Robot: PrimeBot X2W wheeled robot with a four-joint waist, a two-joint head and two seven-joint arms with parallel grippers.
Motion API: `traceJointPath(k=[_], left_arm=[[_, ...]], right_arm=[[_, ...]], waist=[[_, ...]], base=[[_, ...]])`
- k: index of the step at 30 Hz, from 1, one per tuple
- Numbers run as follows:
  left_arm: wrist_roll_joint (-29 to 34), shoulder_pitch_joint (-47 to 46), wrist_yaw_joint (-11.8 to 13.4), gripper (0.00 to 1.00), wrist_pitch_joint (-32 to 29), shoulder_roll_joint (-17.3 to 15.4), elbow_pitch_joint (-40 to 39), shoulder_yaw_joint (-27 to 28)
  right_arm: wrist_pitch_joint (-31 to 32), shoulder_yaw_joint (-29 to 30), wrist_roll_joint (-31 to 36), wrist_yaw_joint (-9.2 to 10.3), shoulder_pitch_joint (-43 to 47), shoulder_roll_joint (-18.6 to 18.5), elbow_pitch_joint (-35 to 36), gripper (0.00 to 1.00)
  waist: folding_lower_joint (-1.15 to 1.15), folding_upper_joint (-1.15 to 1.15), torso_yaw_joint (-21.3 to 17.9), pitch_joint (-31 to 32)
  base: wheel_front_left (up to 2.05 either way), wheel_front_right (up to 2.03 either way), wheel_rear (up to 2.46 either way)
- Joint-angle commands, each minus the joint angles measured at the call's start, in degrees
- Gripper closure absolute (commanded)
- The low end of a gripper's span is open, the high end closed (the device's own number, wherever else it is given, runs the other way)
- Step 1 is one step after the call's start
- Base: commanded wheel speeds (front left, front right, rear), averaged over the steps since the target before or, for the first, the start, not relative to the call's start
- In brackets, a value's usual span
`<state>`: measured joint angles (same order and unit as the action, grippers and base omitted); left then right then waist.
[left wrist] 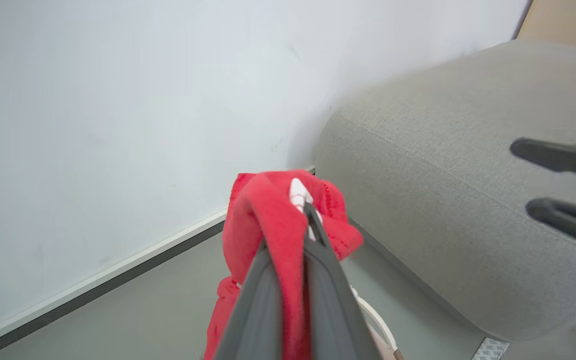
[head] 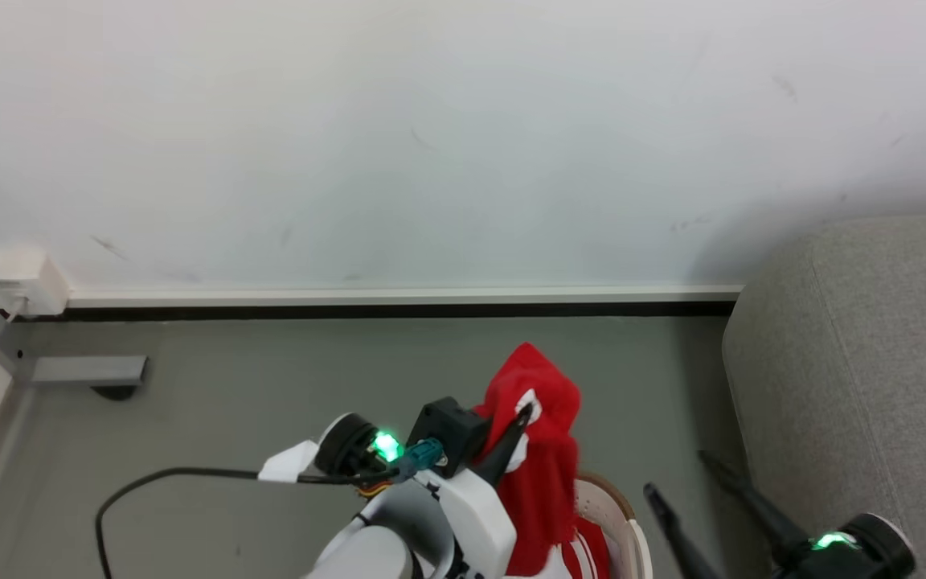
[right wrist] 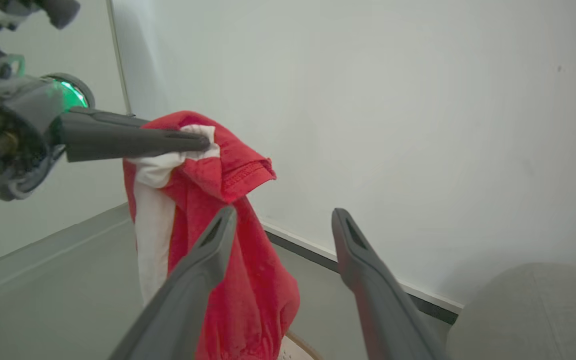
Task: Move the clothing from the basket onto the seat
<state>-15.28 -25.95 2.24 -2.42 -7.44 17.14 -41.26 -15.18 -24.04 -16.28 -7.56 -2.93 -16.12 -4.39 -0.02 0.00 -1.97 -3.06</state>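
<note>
My left gripper (head: 524,413) is shut on a piece of red clothing (head: 539,450) with white patches, lifted so it hangs down toward the basket (head: 620,515), whose tan rim shows at the bottom edge. More red striped clothing (head: 587,555) lies inside the basket. In the left wrist view the gripper (left wrist: 304,207) pinches the clothing (left wrist: 268,220); the grey seat (left wrist: 458,200) lies to its right. My right gripper (head: 678,474) stands open beside the seat (head: 857,378), nothing between its fingers. The right wrist view shows the hanging clothing (right wrist: 208,210) held by the left gripper (right wrist: 205,143), and my right gripper (right wrist: 283,215) open.
A white wall (head: 431,137) with a baseboard (head: 399,296) runs behind. A white socket box (head: 21,281) and a grey bracket (head: 89,370) sit at the left. A black cable (head: 149,482) hangs from my left arm above the grey floor (head: 270,402).
</note>
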Motion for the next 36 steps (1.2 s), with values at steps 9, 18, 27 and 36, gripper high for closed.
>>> traceJointPath(k=[9, 18, 27, 36], left_arm=[[-4.32, 3.35, 0.48, 1.00, -5.55, 0.89, -14.16, -0.62], [-9.47, 4.41, -0.23, 1.00, -7.00, 3.45, -19.24, -3.15], [-9.18, 4.03, 1.70, 1.00, -6.24, 2.72, -17.89, -3.14], [-5.83, 2.29, 2.68, 0.00, -1.67, 1.07, -12.01, -2.75]], right_arm=[[0.04, -11.53, -3.04, 0.14, -8.12, -2.74, -3.78, 0.00], [0.04, -15.98, -6.85, 0.14, -10.88, -1.14, -9.97, 0.00], [0.03, -17.39, -14.60, 0.14, -13.16, -1.26, -11.17, 1.00], [0.03, -10.05, -17.26, 0.14, -13.35, -4.96, -6.15, 1.00]], waist=[[0.02, 0.00, 0.04, 1.05], [0.02, 0.00, 0.73, 1.57], [0.02, 0.00, -0.08, 1.30], [0.02, 0.00, -6.10, -2.23]], base=[[0.00, 0.00, 0.00], [0.00, 0.00, 0.00], [0.00, 0.00, 0.00], [0.00, 0.00, 0.00]])
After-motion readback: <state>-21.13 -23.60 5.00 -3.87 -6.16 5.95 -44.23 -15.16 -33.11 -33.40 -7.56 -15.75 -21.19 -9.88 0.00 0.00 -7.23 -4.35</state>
